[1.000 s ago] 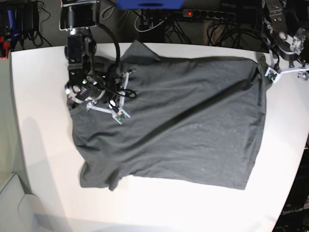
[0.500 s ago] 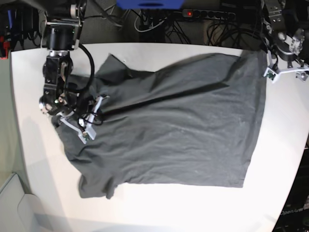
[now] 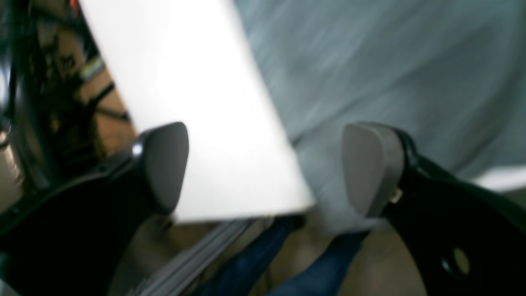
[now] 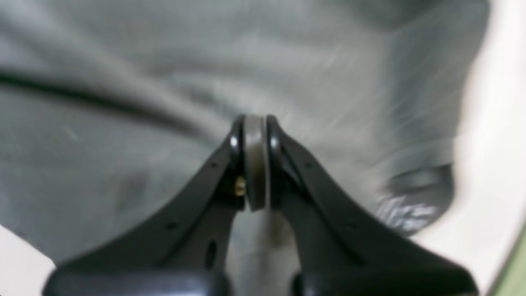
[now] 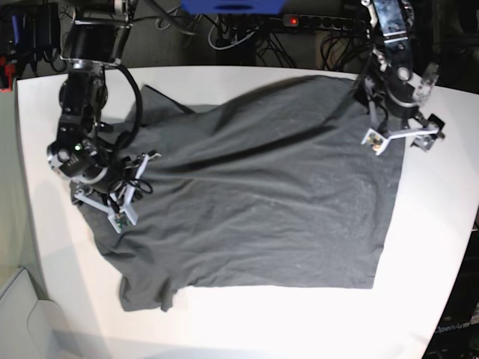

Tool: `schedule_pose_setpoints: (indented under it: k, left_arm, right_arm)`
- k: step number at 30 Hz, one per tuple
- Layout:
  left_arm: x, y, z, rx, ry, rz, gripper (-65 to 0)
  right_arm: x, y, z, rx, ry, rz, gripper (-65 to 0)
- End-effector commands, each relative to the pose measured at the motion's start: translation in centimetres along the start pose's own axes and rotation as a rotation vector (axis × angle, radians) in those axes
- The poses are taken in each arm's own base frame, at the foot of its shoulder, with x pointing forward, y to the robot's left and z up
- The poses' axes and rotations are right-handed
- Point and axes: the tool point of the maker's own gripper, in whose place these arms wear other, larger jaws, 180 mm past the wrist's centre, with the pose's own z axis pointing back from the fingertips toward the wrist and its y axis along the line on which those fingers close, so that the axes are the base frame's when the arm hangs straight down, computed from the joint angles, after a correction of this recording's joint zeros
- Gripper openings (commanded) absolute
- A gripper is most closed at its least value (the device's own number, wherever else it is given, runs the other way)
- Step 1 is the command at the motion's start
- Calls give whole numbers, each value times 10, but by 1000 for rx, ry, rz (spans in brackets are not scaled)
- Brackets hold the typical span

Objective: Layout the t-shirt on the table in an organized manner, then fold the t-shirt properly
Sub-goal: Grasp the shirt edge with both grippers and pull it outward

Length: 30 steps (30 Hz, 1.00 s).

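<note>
The dark grey t-shirt (image 5: 262,194) lies spread over most of the white table (image 5: 434,247), with a long crease running across its far half. My right gripper (image 5: 96,191) sits at the shirt's left edge, shut on a pinch of fabric. In the right wrist view the right gripper (image 4: 254,164) has its fingers pressed together on the t-shirt (image 4: 123,164). My left gripper (image 5: 402,129) hovers open over the shirt's far right corner. The blurred left wrist view shows the left gripper (image 3: 267,168) holding nothing, with the t-shirt (image 3: 390,61) beside its right pad (image 3: 370,168) and bare table (image 3: 197,102) between.
Cables and a power strip (image 5: 314,22) lie on the dark floor beyond the table's far edge. The table's rounded edge (image 5: 34,247) runs close to the right arm. White tabletop shows along the near side (image 5: 284,321) and the right side.
My right gripper has dragged the shirt's left side further left and nearer, stretching the cloth flatter. The left arm came in from the far right corner to above the shirt's right edge.
</note>
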Motion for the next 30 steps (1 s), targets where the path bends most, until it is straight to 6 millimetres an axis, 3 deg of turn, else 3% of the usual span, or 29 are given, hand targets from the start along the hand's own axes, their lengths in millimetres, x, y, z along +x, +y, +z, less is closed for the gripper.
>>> schedule_pose_setpoints:
  k: [1, 4, 6, 8, 13, 18, 26, 30]
  left_arm:
    - [10, -1, -2, 2, -24, 12, -82]
    - [30, -20, -24, -66, -38, 35, -82]
    - [33, -29, -39, -108, -21, 43, -82]
    - [30, -35, -53, -140, 5, 43, -82]
    - [7, -22, -74, -149, 71, 0, -82]
    - [-5, -8, -81, -135, 103, -24, -82]
    - [-3, -4, -81, -125, 98, -28, -82]
    - [0, -1, -81, -119, 94, -27, -82]
  right_arm:
    - [9, -8, 8, -30, -17, 17, -648]
    - [10, -14, 20, -64, 12, 38, -647]
    - [7, -19, 28, -90, 44, 47, -647]
    - [-6, -20, 37, -108, 90, 63, -647]
    - [-28, -10, 55, -118, 135, 96, -647]
    - [-60, 29, 52, -32, 183, 42, -647]
    - [-65, 79, 45, 82, 140, 27, -648]
    - [-83, 93, 34, 135, 195, 10, -650]
